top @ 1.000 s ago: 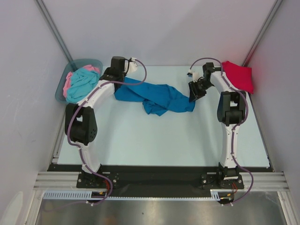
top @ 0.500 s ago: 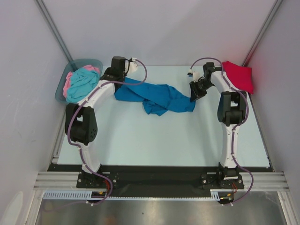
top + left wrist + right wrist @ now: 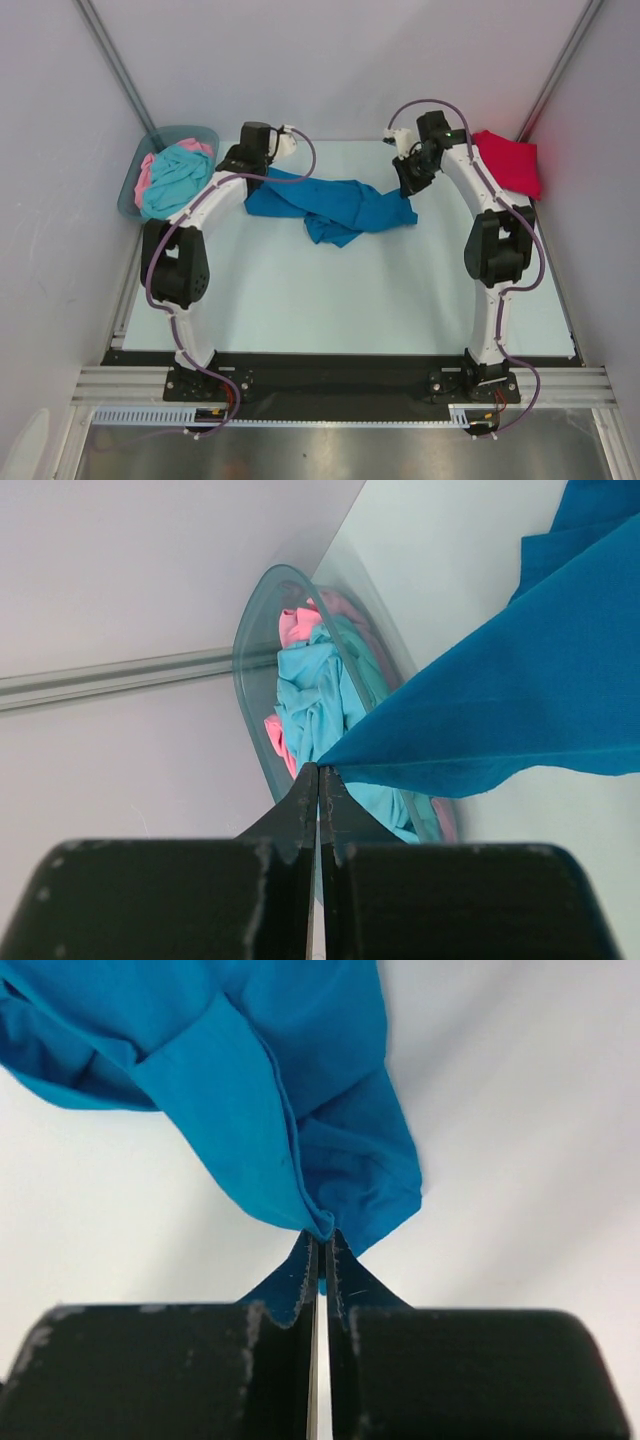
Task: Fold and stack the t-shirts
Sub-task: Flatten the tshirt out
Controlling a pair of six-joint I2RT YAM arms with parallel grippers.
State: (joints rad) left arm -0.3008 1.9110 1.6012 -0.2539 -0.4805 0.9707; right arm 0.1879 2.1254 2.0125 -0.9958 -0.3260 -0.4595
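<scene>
We have the deep blue t-shirt lying bunched and twisted across the far middle of the table, strung between our two arms. The left gripper has its jaws pressed together on a corner of the cloth toward the far left corner. The right gripper is clamped the same way on a small pinch at the shirt's right end.

We judge that the step in hand is spreading this shirt flat before any fold. To do it well, we should raise both ends evenly and draw them apart along the far edge until the slack and twist come out. Then we lay the body down toward the near edge. The right pinch seems to hold several gathered layers by a thin bite, so we pull gently or it may slip.

We should keep clear of the red t-shirt in the far right corner. The bin at the far left corner holds the turquoise shirt and the pink shirt.
</scene>
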